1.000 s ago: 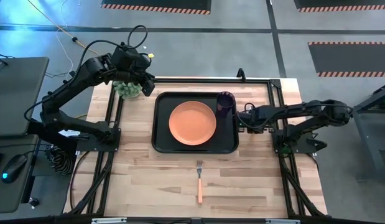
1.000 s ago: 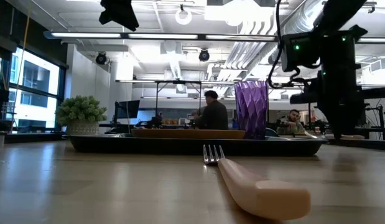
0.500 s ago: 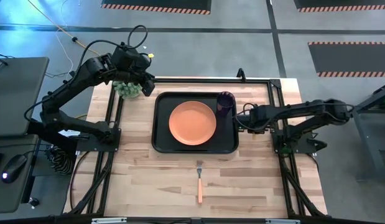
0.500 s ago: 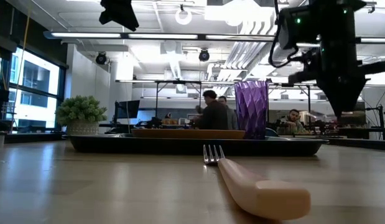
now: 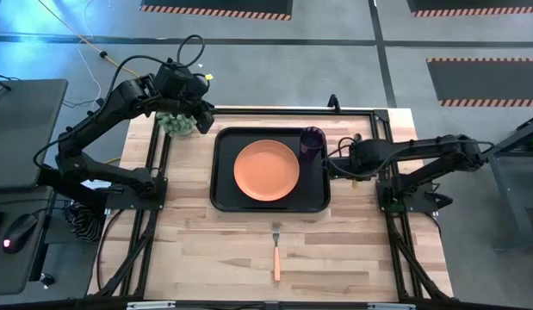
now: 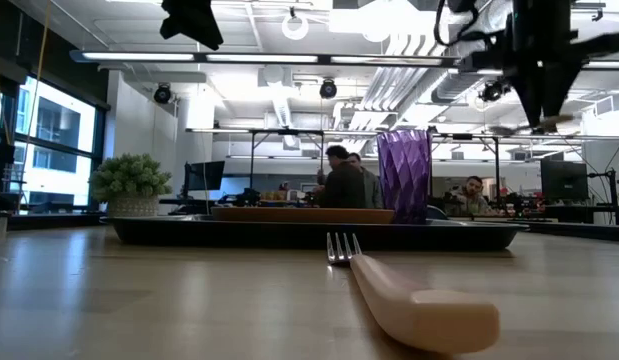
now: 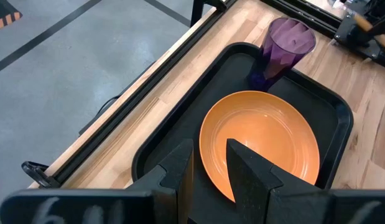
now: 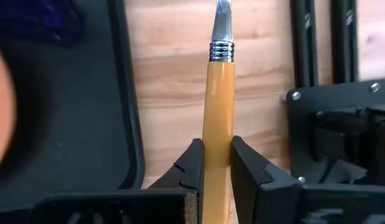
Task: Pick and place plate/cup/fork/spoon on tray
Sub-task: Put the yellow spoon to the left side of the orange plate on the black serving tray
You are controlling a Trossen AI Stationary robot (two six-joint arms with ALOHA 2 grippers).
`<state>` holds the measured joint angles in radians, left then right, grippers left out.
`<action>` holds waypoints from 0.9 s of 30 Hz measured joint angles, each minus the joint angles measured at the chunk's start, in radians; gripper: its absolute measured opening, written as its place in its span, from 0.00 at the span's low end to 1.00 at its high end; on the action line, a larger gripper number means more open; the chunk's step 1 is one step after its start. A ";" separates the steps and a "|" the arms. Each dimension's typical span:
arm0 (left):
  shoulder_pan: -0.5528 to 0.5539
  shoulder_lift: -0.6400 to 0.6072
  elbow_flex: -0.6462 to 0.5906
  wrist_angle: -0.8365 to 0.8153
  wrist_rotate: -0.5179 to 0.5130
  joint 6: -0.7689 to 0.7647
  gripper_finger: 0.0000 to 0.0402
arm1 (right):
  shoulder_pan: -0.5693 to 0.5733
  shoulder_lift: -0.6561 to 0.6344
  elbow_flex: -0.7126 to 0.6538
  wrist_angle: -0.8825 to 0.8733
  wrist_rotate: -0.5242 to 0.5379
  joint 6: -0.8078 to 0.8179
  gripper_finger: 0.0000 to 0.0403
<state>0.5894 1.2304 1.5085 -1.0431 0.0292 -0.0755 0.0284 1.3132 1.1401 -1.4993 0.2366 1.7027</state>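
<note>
Spoon (image 8: 218,124) is clamped by its yellow-orange handle between the right gripper (image 8: 216,163) fingers, metal end pointing away from the wrist, held above bare wood just beside the tray's right rim. Working left to right in the high view: left gripper (image 5: 194,105) hovers over the far-left part of the table, above a small potted plant (image 5: 176,123); the left wrist view shows its fingers (image 7: 180,168) a narrow gap apart with nothing between them. Tray (image 5: 223,169) sits mid-table. Plate (image 5: 266,170) lies flat in the tray, roughly centred. Cup (image 5: 312,143) stands upright in the tray's far-right corner, just beside the plate. Fork (image 5: 276,251) lies on the wood in front of the tray, apart from it, tines toward the tray. Right gripper (image 5: 343,164) sits just off the tray's right edge, near the cup. Low view: right gripper (image 6: 541,95) is raised well above the tabletop, people seated in the room behind.
</note>
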 joint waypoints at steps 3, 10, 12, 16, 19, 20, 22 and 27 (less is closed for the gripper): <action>0.000 0.000 0.000 0.000 -0.008 0.000 0.22 | 0.000 0.000 0.055 -0.039 0.018 0.000 0.07; 0.000 0.000 0.000 -0.011 -0.069 0.000 0.22 | 0.000 0.000 0.166 -0.073 0.087 -0.007 0.07; 0.000 0.000 0.000 -0.011 -0.073 0.000 0.22 | 0.000 0.000 0.198 -0.072 0.114 -0.019 0.07; 0.000 0.000 0.000 -0.012 -0.074 -0.001 0.22 | -0.002 0.000 0.247 -0.072 0.155 -0.044 0.07; 0.000 0.000 0.000 -0.012 -0.075 -0.001 0.22 | -0.002 0.000 0.273 -0.072 0.182 -0.055 0.07; 0.000 0.000 0.000 -0.012 -0.075 -0.001 0.22 | -0.002 0.000 0.281 -0.071 0.185 -0.060 0.07; 0.000 0.000 0.000 -0.012 -0.075 -0.001 0.22 | -0.002 0.000 0.293 -0.068 0.200 -0.064 0.07; 0.000 0.000 0.000 -0.012 -0.075 -0.001 0.22 | -0.002 0.000 0.317 -0.021 0.229 -0.101 0.07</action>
<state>0.5896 1.2304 1.5085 -1.0550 -0.0460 -0.0763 0.0261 1.3128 1.4567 -1.5207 0.4656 1.6014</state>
